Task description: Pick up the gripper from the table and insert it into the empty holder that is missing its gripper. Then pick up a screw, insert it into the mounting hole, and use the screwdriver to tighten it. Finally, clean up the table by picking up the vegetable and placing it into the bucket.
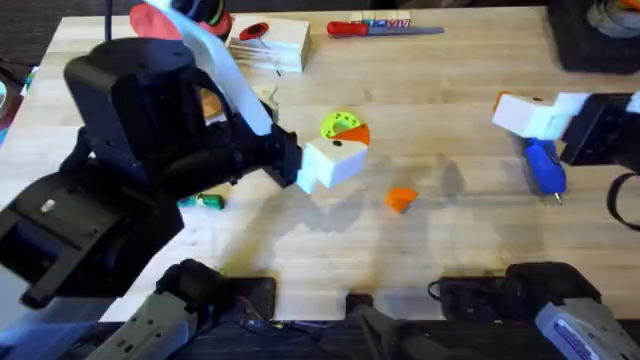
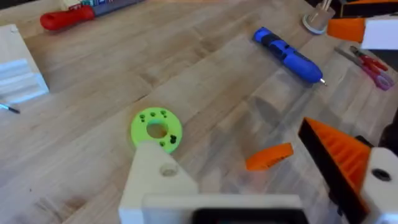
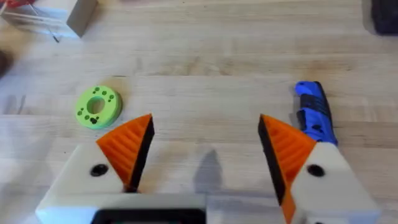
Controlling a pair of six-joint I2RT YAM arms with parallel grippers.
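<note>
The small orange ribbed gripper (image 1: pixel 401 199) (image 2: pixel 268 157) lies loose on the table. My left gripper (image 1: pixel 340 152) (image 2: pixel 237 148) hovers just behind it, open and holding nothing. One of its white fingers (image 2: pixel 155 180) is the holder with a bare tip; the other carries an orange pad. The blue-handled screwdriver (image 1: pixel 543 166) (image 2: pixel 289 55) (image 3: pixel 314 115) lies at the right, just below my right gripper (image 1: pixel 520 112) (image 3: pixel 205 127), which is open and has both orange pads. A small green item (image 1: pixel 205 201), perhaps the vegetable, peeks out beside the left arm. The bucket and the screw are hidden.
A lime-green disc (image 1: pixel 338 125) (image 2: pixel 155 129) (image 3: pixel 97 106) lies beside the left gripper. A red-handled file (image 1: pixel 350 28) (image 2: pixel 68 17) and a white box (image 1: pixel 270 45) sit at the back. The raised left arm hides the table's left part.
</note>
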